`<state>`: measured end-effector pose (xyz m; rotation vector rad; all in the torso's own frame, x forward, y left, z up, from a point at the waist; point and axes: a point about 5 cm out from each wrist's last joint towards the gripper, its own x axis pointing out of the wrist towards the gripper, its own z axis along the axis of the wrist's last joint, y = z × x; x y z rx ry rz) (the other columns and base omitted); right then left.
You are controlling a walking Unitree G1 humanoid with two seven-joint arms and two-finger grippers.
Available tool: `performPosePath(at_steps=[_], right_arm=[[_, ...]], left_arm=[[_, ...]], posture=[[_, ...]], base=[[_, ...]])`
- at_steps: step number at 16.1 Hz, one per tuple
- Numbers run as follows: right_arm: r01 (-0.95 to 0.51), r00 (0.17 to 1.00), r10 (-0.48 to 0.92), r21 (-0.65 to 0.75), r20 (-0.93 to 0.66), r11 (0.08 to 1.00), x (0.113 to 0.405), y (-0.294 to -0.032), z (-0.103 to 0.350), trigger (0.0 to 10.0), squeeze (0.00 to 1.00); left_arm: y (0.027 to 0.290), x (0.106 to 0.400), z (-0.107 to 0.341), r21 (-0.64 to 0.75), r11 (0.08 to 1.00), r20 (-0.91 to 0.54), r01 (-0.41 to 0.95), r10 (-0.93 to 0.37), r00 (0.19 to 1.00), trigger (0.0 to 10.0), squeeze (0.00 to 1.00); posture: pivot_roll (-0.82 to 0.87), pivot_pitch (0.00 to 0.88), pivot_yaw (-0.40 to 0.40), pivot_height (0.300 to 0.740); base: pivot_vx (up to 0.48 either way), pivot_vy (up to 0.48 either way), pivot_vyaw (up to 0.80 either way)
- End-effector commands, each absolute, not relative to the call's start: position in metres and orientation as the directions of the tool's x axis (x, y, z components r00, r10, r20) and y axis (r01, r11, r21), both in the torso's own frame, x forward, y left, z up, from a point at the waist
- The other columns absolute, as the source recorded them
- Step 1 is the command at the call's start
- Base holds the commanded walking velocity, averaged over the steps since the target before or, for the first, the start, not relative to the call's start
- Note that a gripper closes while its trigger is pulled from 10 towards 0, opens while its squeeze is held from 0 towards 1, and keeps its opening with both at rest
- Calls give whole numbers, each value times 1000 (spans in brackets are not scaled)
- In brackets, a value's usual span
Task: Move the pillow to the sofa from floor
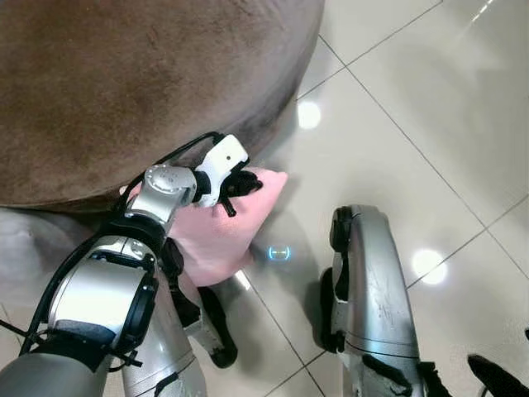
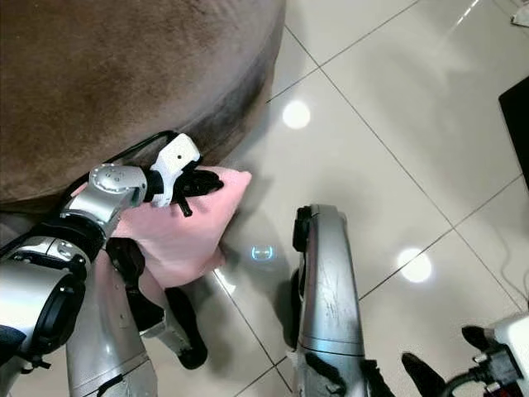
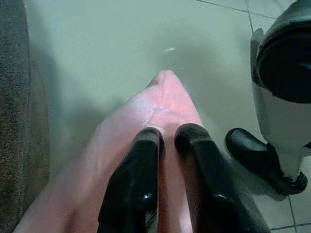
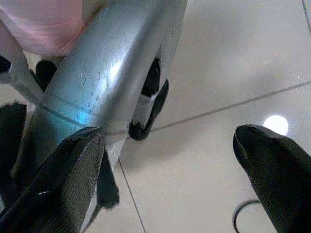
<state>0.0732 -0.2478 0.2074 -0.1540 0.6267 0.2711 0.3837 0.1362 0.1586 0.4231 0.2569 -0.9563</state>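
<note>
A pink pillow [image 1: 219,236] hangs just off the floor beside the rounded front edge of the brown sofa [image 1: 124,83]. My left gripper [image 1: 240,186] is shut on the pillow's upper part, close to its right corner. In the left wrist view both black fingers [image 3: 141,170] pinch a fold of the pink fabric [image 3: 165,97], with the sofa's side [image 3: 19,121] close by. The pillow's left part is hidden behind my left arm. My right gripper [image 4: 170,145] hangs low at my right side, open, with floor and part of my leg showing between its fingers.
Glossy beige tile floor [image 1: 397,99] spreads to the right of the sofa. My own silver legs [image 1: 368,289] and black feet [image 1: 216,331] stand just below the pillow. A dark object [image 2: 517,124] cuts in at the right edge.
</note>
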Motion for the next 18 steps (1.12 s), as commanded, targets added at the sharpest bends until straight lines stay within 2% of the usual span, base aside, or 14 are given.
performPosePath(at_steps=[1, 3, 4, 5, 6, 8, 11, 13, 15, 18], right_arm=[[-292, 761, 206, -41, -616, 956, 69, -244, 204, 10000, 0], [-290, 761, 206, -38, -616, 956, 70, -243, 203, 10000, 0], [-293, 761, 210, -36, -614, 956, 71, -242, 202, 10000, 0], [-296, 761, 214, -35, -612, 955, 73, -241, 201, 10000, 0], [-297, 760, 215, -35, -613, 954, 73, -240, 201, 10000, 0], [-297, 760, 215, -33, -614, 954, 73, -240, 201, 10000, 0], [-294, 763, 210, -39, -611, 955, 73, -240, 202, 10000, 0], [-292, 764, 210, -37, -610, 956, 73, -240, 202, 10000, 0], [-290, 768, 208, -39, -606, 956, 73, -239, 202, 10000, 0], [-285, 773, 206, -39, -600, 958, 74, -239, 202, 10000, 0]], left_arm=[[145, 386, 166, 237, 529, -366, 815, -729, 579, 0, 0], [143, 386, 169, 243, 503, -372, 829, -741, 559, 0, 0], [141, 384, 165, 275, 472, -405, 838, -733, 546, 3725, 0], [138, 382, 159, 293, 451, -434, 843, -723, 537, 10000, 0], [137, 379, 152, 284, 409, -469, 867, -730, 497, 10000, 1000], [139, 377, 148, 267, 399, -494, 877, -725, 480, 10000, 1000], [146, 374, 145, 287, 339, -560, 896, -700, 444, 10000, 1000], [146, 371, 139, 288, 283, -607, 915, -684, 403, 10000, 1000], [149, 365, 126, 292, 188, -696, 938, -630, 343, 10000, 1000], [145, 362, 119, 311, 137, -738, 941, -589, 329, 10000, 1000]], posture=[[-490, 512, 102, 450], [-485, 513, 106, 450], [-484, 516, 106, 450], [-483, 516, 107, 450], [-486, 518, 108, 450], [-489, 519, 110, 450], [-494, 519, 120, 450], [-496, 516, 123, 450], [-500, 508, 130, 450], [-500, 504, 137, 450]], base=[[0, 0, 0], [0, 0, 0], [0, 0, 0], [0, 0, 0], [0, 0, 0], [0, 0, 0], [0, 0, 0], [0, 0, 0], [0, 0, 0], [0, 0, 0]])
